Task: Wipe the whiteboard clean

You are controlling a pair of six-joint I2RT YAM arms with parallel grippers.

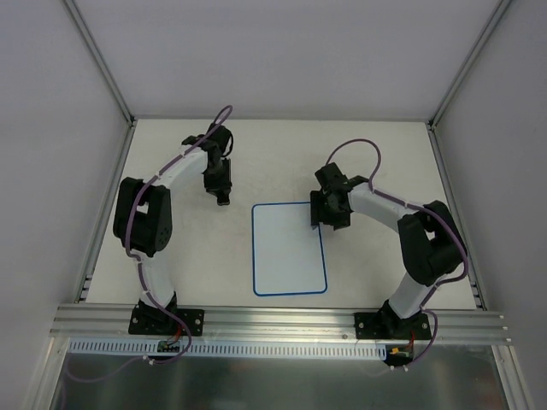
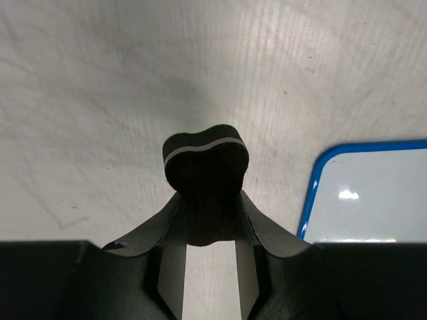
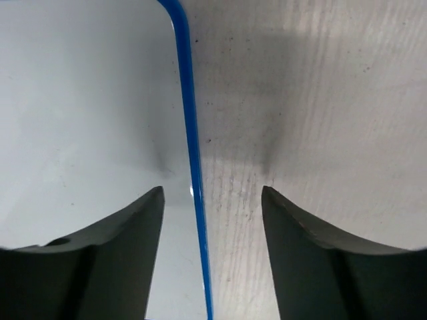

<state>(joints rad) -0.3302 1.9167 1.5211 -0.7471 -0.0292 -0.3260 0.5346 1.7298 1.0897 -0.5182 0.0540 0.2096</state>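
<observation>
With the whiteboard (image 1: pixel 289 249) flat on the counter (image 1: pixel 376 162) and seemingly blank, the left end effector (image 2: pixel 208 207) grasping a black eraser (image 2: pixel 205 157) off its far-left corner and the right end effector (image 3: pixel 212 193) released astride its right rim, wiping looks finished, so the next move probably calls for lifting clear.

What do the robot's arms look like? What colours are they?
The left arm and right arm are white tubes joined by chunky black joints. A thin purple cable loops along each. The left tool and right tool are black, with two fingers each.
</observation>
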